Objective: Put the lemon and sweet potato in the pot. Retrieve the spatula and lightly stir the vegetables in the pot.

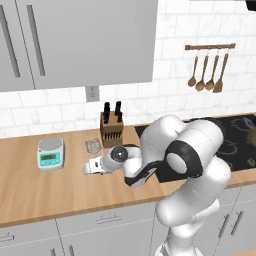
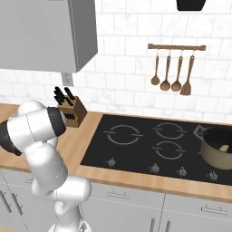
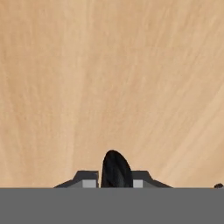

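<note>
The gripper is pressing low over the wooden counter, just in front of the knife block and to the right of the kitchen scale, and its fingers are standing narrow with a dark rounded shape wedged between them; this is looking like the black handle of the spatula, so the hand is judged to be gripping the spatula by its handle. In the left base view a small slotted silver square, apparently the spatula's metal head, is lying on the counter just beyond the hand, toward the wall, so the tool's long axis seems to be running from the hand toward the backsplash, though the handle is too hidden by the wrist to be sure. The pot is sitting at the far right of the cooktop, well apart from the hand, with the whole dark glass surface lying between them; a brown-orange piece, probably the sweet potato, is showing inside it, while the lemon is too hidden to confirm. The coming move is therefore calling for a lift clear of the counter and a long sweep to the robot's right, bringing the head down into the pot
</note>
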You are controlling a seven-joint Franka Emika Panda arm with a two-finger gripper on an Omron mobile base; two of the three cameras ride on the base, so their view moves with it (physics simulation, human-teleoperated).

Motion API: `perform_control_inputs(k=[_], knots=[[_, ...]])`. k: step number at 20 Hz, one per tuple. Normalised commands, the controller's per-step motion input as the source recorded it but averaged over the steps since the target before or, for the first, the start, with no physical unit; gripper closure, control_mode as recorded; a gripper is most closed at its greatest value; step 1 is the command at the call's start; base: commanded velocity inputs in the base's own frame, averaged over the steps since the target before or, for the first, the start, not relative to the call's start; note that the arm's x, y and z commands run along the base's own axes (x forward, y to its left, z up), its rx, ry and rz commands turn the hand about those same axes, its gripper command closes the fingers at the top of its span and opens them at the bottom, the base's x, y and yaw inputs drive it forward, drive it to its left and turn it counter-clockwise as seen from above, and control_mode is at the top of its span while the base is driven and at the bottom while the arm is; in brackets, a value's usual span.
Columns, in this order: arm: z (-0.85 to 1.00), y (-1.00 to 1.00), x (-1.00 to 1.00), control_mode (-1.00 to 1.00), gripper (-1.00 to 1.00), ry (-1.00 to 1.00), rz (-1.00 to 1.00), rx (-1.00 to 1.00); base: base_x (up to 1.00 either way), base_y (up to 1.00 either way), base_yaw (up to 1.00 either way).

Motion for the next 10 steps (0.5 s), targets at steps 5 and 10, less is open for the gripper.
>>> perform_control_inputs(k=[5,10], knots=[[1.0,0.0,-0.77,-1.0,1.0,-0.06,0.0,0.33,0.0,0.0,0.0],[1.0,0.18,-0.78,-1.0,1.0,0.0,0.0,0.27,0.0,0.0,0.0]])
